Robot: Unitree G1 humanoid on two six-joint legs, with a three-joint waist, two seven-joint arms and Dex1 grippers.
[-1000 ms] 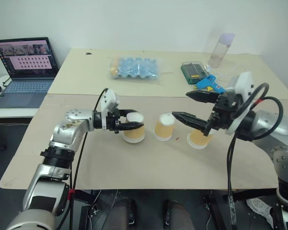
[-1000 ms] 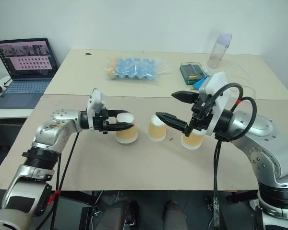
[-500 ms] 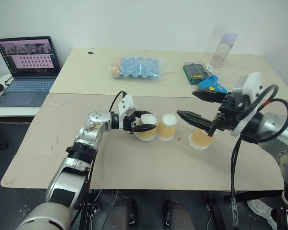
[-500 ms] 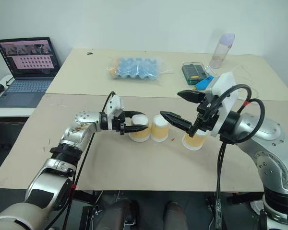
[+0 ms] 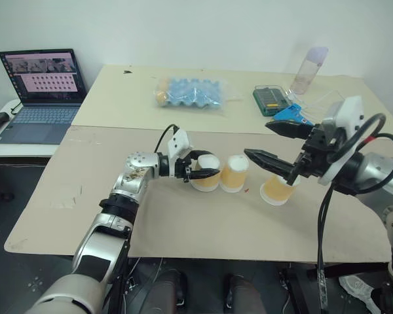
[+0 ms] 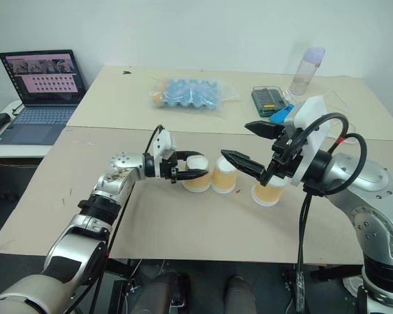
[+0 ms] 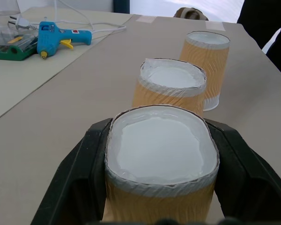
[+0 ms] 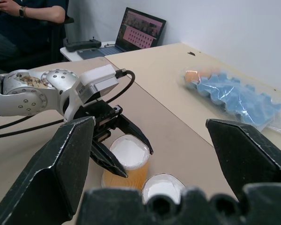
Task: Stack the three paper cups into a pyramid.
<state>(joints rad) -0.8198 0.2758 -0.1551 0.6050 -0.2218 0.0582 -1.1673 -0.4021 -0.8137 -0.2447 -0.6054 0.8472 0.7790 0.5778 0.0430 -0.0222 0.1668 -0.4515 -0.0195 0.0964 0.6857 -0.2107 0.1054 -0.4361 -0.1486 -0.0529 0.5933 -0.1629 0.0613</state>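
- Now, nearest on the counter (image 5: 183, 222), the left hand (image 5: 206, 169) has its black fingers on either side of the left cup (image 5: 205, 172). That cup stands upside down, white base up, and from the left wrist view the fingers hug its sides; whether they are gripping or letting go I cannot tell.
- Just to its right, the middle cup (image 5: 234, 173) is touching or almost touching the left one, also inverted. These two look like the pyramid's base row.
- Further right and well apart from that pair sits the third cup (image 5: 279, 189), base up too, partly under the right hand (image 5: 280, 142).
- The right hand hangs above the counter with its fingers spread wide, holding nothing, pointing left toward the pair.
- Here is the relation that counts: the third cup lies directly below the right hand, so that arm is plainly the nearer one. My guess is it drops, grasps across the upright taper, then carries left onto the seam between the two bases.
- Farthest back, the bottle (image 5: 309, 69) stands clear of it all.
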